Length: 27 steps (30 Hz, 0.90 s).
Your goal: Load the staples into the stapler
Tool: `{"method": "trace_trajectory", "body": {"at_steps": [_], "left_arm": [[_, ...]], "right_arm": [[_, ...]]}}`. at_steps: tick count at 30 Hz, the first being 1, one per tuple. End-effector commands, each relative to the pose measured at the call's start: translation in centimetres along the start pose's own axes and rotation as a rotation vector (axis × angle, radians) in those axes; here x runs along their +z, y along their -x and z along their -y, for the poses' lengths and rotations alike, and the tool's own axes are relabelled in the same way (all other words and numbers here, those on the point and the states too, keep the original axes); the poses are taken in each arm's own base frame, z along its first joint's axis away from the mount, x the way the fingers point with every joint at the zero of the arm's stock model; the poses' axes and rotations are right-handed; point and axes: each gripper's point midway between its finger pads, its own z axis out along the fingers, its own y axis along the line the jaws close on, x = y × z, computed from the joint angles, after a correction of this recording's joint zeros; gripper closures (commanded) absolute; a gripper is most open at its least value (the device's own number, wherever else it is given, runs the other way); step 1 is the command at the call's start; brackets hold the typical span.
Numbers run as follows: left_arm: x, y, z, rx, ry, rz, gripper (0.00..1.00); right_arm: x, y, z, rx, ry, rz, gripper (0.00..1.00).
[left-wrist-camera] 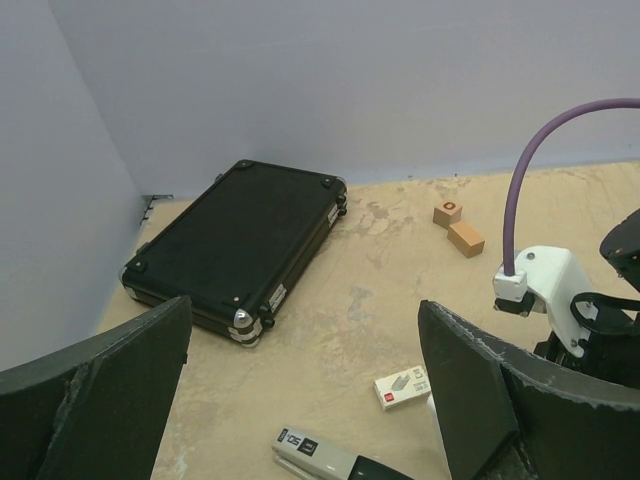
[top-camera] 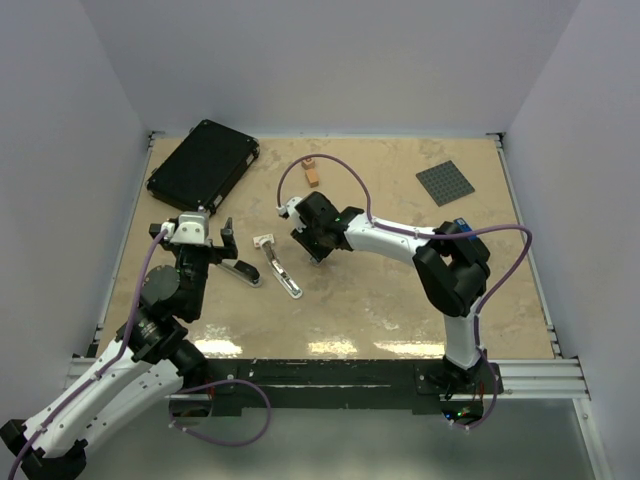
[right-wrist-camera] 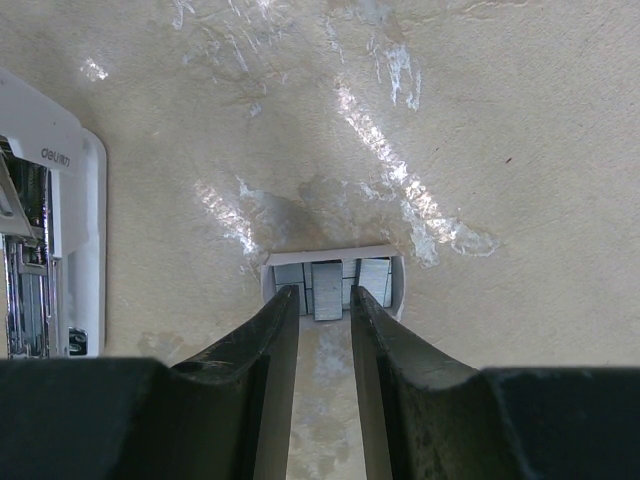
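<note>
- Table (top-camera: 400,300), beige and mottled, is enclosed by pale walls on three sides.
- Black hard case (top-camera: 203,163) is laid flat in the far left corner.
- Left gripper (left-wrist-camera: 305,308) is positioned just left of the stapler (top-camera: 285,280) and aimed toward the case. Its jaws are spread wide and nothing is held.
- Right gripper (right-wrist-camera: 325,292) is poised over a small white tray (right-wrist-camera: 330,254) to the right of the stapler. Its jaws are set narrowly apart.
- Grey studded plate (top-camera: 445,183) is placed far right, well apart from the rest.
- Between the two grippers, the stapler is laid open mid-table.
- Two orange blocks (top-camera: 311,172) are set just beside each other at far centre.
- White staple box (top-camera: 263,241) is placed just beyond the stapler.
- Grey staples (right-wrist-camera: 327,285) are seen as strips in the tray. The middle strip is framed between the jaw tips, but it is not gripped.
</note>
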Motion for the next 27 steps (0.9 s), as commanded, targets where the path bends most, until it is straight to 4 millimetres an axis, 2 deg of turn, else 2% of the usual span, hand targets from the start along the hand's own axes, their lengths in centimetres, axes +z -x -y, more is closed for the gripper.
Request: {"method": "trace_trajectory", "body": {"at_steps": [1,20,23,27], "left_arm": [[0.0,1.3,-0.1,-0.041,0.001,0.029,0.0],[0.0,1.3,-0.1,-0.045,-0.002,0.031,0.0],[0.0,1.4,-0.1,-0.046,-0.003,0.033,0.0],[0.0,1.4,-0.1,-0.048,-0.003,0.034,0.0]], "right_arm": [[-0.2,1.5,0.0,-0.016,0.004,0.031,0.69],[1.3,0.8,-0.2,-0.018,0.008,0.004,0.71],[1.2,0.9,-0.1,-0.017,0.005,0.007,0.74],[0.6,1.3,0.0,-0.017,0.002,0.019,0.82]]}}
